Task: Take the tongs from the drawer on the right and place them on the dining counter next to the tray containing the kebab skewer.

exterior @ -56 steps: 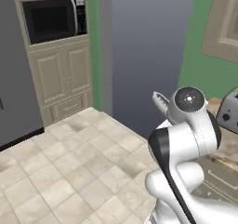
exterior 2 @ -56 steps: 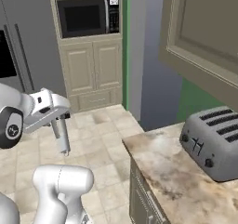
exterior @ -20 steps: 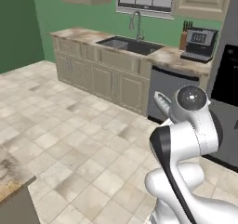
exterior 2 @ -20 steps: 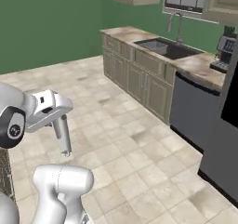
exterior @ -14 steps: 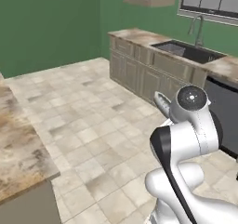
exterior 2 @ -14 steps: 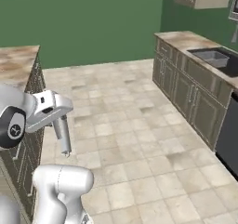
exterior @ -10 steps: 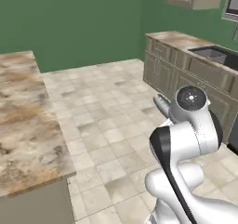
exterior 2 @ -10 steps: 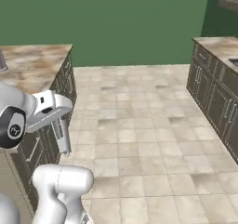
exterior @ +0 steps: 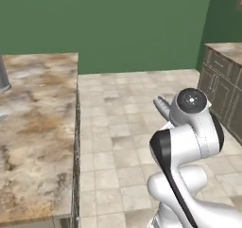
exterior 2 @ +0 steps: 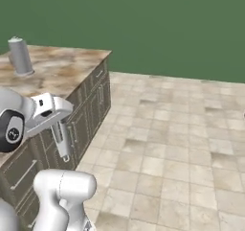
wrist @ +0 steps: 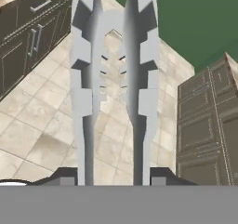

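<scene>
The gripper is clenching the tongs and is holding them up in the air over the tiled floor. In the hand view the tongs are standing between the two dark fingertips and are reaching from 6 o'clock up to 12 o'clock. They are made of plain grey metal, with two long slim arms running side by side. The outer edge of each arm is stepped in blocks, and the inner edges are carrying small ridged teeth that are facing each other across a narrow gap. Near 12 o'clock the two arms are joining around a scalloped opening.

In the right base view the tongs are hanging down from the gripper as a thin grey bar, pointing toward 6 o'clock, just in front of the dark cabinet doors under the table. This table is a brown-and-cream marbled slab lying at 9 o'clock in both base views. A grey cylinder is standing upright on it, well apart from the tongs. Behind everything a green wall is closing the room.
</scene>
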